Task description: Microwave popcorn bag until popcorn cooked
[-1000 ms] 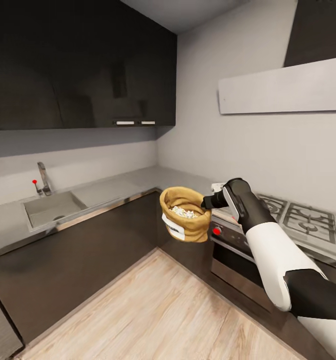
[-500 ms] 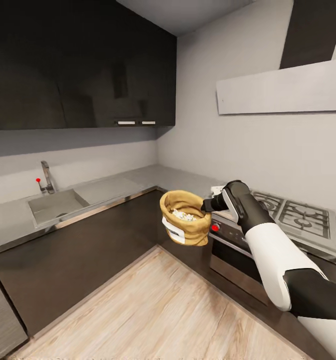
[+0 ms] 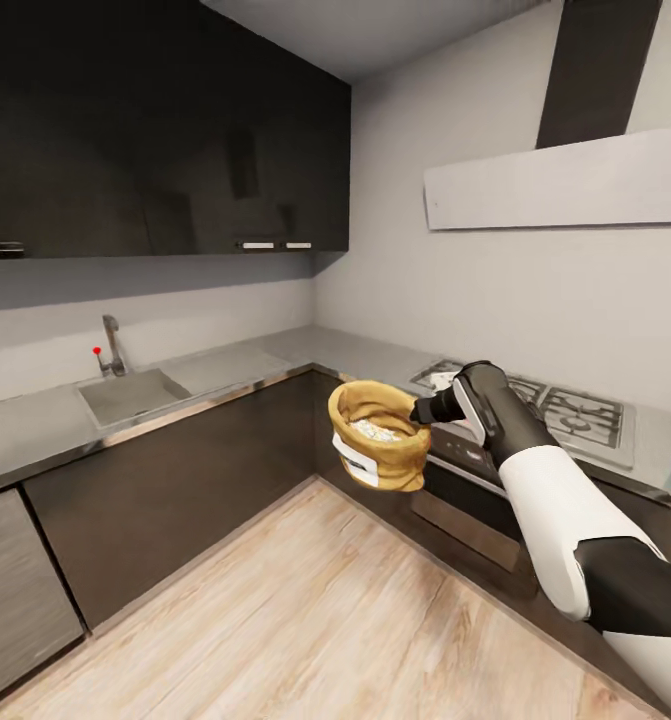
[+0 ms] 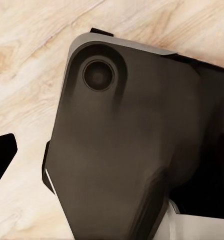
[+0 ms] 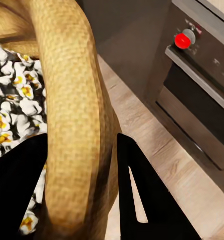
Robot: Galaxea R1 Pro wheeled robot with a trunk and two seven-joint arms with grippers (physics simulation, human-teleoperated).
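so, one popcorn bag [image 3: 378, 437] held up in mid-air over wood floor [image 3: 305, 610], in front of dark cabinets [image 3: 165, 490] at kitchen corner, just beside oven [image 3: 465, 490]. white label w/ dark lettering on bag front, too small to read. rolled rim [image 5: 71, 115] pinched betw. two fingers of right gripper [image 3: 422, 409]: in right wrist view one dark finger [image 5: 16, 190] inside bag over popcorn [image 5: 9, 120], other finger [image 5: 142, 195] outside, so clenched on rim at bag's side nearest the arm. bag upright, mouth open, heap of pale puffed bits w/ yellow centres inside; too many to count. oven w/ one red knob [image 5: 182, 40] seen in wrist view, small markings on panel above it, unreadable. gas hob [image 3: 545, 405] w/ several grates on countertop [image 3: 275, 355] behind arm. one sink [image 3: 130, 392] w/ one tap [image 3: 110, 345] and a red dot beside it, well apart from bag, far side of corner. two pale handles on upper cabinets [image 3: 175, 150]. hood [image 3: 565, 180] above hob. left wrist view: dark robot body part [image 4: 127, 145] close up over wood floor; left jaws' state: cannot tell.
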